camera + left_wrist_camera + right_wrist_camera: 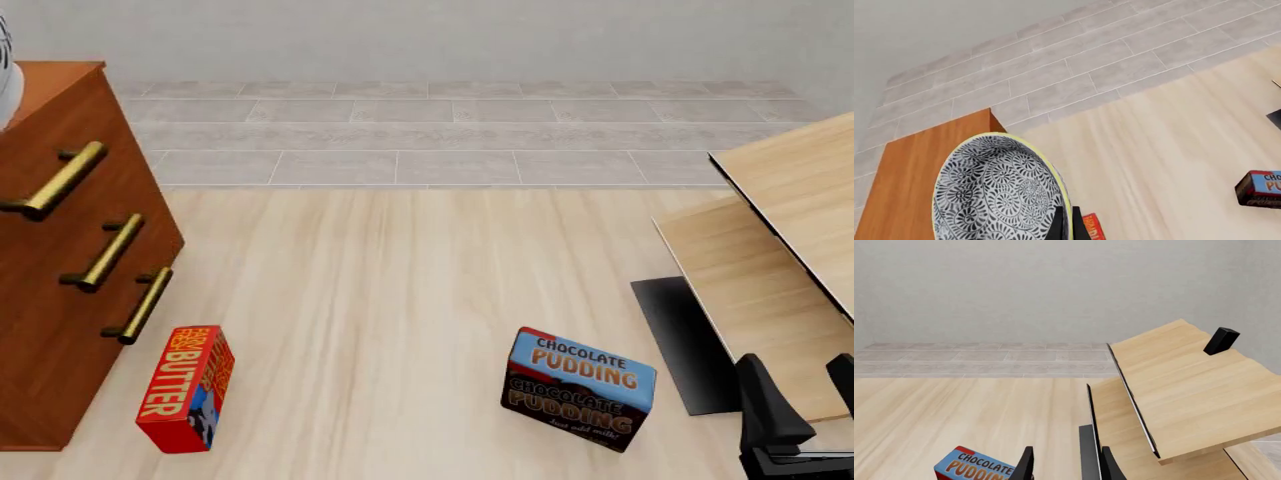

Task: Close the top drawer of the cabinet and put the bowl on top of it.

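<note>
The left gripper [1071, 225] pinches the rim of the bowl [997, 192], one dark finger [1057, 222] showing inside the patterned wall, and holds it tilted above the cabinet [917, 170], near its far right corner. In the front view only a sliver of the bowl shows at the frame's left edge, over the cabinet top. The top drawer [60, 170] looks flush with the two below it, so the closing step seems done. The risk now lies in the release: the bowl sits close to the top's right edge, and let go while tilted or too far out, it could roll off toward the butter box [187, 388] on the floor. The right gripper [1064, 465] waits, fingers spread and holding nothing, near the pudding box [579, 388] and pale shelf [787, 250].
</note>
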You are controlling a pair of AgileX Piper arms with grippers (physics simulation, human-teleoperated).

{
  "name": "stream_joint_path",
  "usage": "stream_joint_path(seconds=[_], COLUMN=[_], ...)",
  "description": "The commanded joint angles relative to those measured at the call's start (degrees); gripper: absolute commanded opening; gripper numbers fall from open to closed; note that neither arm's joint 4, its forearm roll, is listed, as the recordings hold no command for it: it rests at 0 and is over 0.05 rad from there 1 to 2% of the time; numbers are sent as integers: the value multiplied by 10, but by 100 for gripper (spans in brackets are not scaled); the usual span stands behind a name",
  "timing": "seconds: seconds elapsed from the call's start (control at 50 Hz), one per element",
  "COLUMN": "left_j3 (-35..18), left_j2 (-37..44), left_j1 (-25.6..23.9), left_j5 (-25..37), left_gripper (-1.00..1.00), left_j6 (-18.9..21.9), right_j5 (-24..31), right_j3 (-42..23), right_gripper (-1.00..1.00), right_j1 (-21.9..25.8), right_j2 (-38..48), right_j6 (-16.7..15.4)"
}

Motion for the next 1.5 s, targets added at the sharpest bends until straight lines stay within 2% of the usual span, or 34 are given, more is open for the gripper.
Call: stream_joint_path(seconds=[0.02,0.34,0.38,0.6,0.82,0.9,1.28,1.5], left_j3=[-5,-8,-8,-3,4,-10,11,-8], left_j2=[6,22,20,32,53,63,80,99], left_j1=[34,80,91,106,143,148,185,208], left_j5=[-5,-21,-29,-39,-56,-61,-94,-97], left_gripper=[-100,-100,-100,-100,-100,-100,-100,-100], left_j6=[-1,6,23,13,5,-2,-5,-9], right_j5=[7,7,7,7,7,7,7,7], right_j3=[0,0,0,0,0,0,0,0], right_gripper=[100,100,100,100,100,100,100,100], right_j1=[0,0,0,0,0,0,0,0], right_j2=[-7,-7,-7,-7,-7,-7,-7,-7], right_j6=[0,0,0,0,0,0,0,0])
